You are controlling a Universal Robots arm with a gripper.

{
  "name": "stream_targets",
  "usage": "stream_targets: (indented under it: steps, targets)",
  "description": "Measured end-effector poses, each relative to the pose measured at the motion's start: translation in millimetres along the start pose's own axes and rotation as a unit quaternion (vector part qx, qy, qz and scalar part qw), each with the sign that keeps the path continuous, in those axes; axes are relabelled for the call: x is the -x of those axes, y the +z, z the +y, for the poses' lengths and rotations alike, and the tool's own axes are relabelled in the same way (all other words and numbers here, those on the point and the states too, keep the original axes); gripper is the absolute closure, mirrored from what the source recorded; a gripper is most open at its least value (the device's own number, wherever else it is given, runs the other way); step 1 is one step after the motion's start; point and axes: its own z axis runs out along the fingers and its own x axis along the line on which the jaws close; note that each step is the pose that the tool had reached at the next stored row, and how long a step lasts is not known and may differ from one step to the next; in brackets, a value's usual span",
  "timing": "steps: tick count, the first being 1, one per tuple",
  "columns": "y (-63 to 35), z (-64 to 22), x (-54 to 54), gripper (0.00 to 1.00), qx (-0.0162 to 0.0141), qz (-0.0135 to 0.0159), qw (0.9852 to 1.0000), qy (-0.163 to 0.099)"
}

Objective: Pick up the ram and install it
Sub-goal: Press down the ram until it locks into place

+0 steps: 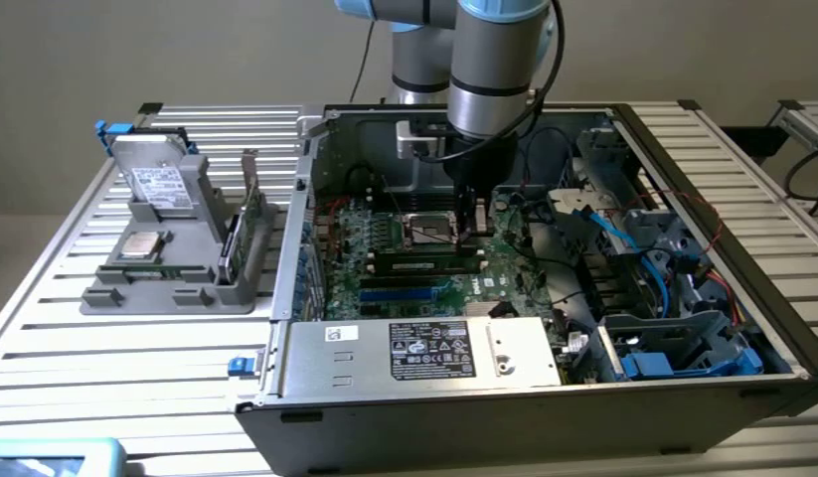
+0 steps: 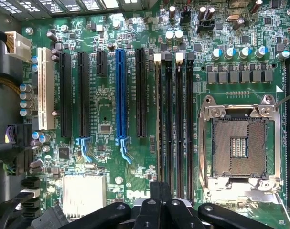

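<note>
Robot arm [image 1: 488,70] reaching into open computer case [image 1: 542,397], tool [image 1: 472,224] closed above motherboard [image 1: 409,268], grey parts stand [image 1: 170,278] alongside

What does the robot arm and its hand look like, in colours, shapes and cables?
The arm is made of round silver-grey tube sections with light blue caps at the joints and black rings between them. A thin black cable runs down along it. A pale grey box sits at the wrist. The hand is black, with rounded linkage bars joined by small silver pins.

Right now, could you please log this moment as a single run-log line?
arm: inside computer case | gripper: shut, above memory slots beside empty processor socket | ram in grip: no
</note>
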Motion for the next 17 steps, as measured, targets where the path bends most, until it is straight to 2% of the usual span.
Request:
stream_targets:
  steps: [17]
  targets:
    - [1.9, 0.0, -0.6, 0.89, 0.0, 0.0002, 1.0, 0.0]
